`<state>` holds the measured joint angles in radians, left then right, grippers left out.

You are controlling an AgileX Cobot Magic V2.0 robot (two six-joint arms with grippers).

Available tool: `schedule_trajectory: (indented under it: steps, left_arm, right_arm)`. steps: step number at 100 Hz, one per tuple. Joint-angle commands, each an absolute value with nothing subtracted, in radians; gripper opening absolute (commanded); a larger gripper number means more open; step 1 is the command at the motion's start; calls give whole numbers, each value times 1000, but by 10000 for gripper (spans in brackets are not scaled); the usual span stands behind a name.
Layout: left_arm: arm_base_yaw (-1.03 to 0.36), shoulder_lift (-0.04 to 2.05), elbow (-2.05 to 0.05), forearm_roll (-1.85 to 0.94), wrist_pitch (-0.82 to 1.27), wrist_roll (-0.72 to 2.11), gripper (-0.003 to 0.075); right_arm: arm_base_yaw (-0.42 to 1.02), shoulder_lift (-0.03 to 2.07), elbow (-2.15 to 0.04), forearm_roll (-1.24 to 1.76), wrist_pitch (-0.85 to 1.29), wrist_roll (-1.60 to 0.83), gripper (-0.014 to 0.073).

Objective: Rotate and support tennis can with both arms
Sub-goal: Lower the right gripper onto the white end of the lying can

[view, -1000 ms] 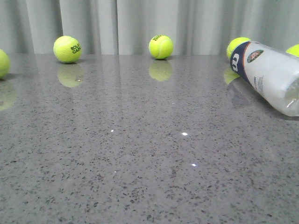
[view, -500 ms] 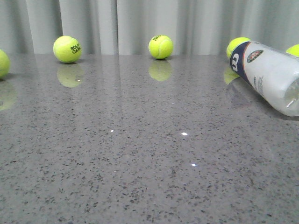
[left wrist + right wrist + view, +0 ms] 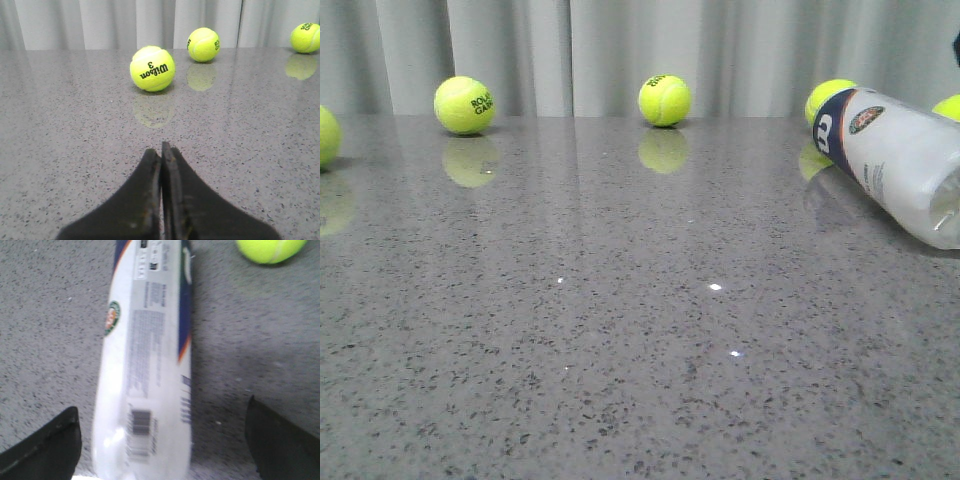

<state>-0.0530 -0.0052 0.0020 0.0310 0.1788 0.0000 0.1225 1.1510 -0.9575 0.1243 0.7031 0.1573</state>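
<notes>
Front view: tennis balls [image 3: 664, 100] around tennis can [image 3: 900, 165].

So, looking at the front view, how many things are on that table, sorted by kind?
Balls: 5, all yellow-green, two partly behind the can
Can: 1, lying on its side
Total: 6

The tennis can [image 3: 892, 160] is lying on its side at the table's far right, its navy-labelled end pointing away, its white body being approached, untouched, by the right gripper [image 3: 162, 440].
</notes>
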Motion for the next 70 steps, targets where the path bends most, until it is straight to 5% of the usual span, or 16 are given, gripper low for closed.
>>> schedule_trajectory:
  steps: [1,43,70]
  left_arm:
    - [-52,-39,44,23,105,0,-19]
    - [-52,-39,44,23,105,0,-18]
    - [-52,-39,44,23,105,0,-18]
  right_arm:
    - [124,1206,-1040,167,680,150,652]
    - [124,1506,-1210,208,742,150,638]
    - [135,1527,-1264,208,793,123,322]
